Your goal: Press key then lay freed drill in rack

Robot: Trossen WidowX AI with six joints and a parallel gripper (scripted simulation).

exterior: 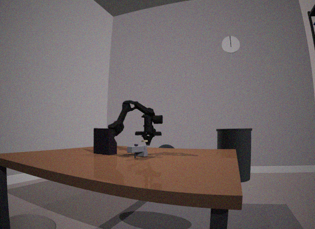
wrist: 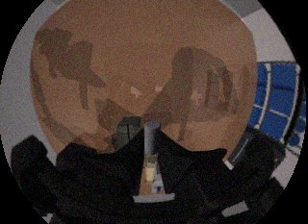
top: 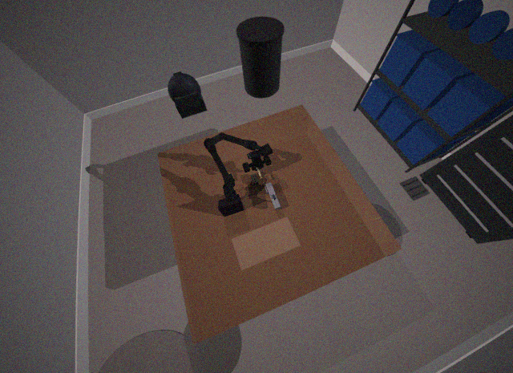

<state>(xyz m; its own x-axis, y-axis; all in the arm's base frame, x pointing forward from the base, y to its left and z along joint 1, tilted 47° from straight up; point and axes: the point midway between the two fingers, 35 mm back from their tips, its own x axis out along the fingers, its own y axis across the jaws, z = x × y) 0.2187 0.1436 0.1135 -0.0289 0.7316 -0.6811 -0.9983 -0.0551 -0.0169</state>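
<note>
Fingers (top: 259,170) (exterior: 147,144) closed on the drill (top: 260,173) (exterior: 144,141) (wrist: 151,136), pointing down above the table (top: 331,220) (exterior: 177,170) (wrist: 144,41). Drill lies crosswise in the grip, grey end out one side, yellowish end out the other. Pale grey holder (top: 271,190) (exterior: 131,149) just beside and lower, drill looks clear of it. Dark key (exterior: 136,145) pokes out of its top, dark stem below. Wrist view has the dark slotted rack (wrist: 124,136) near the drill's grey end, partly hidden by the gripper. Black bin (top: 260,62) (exterior: 234,150) stands beyond the table
</note>
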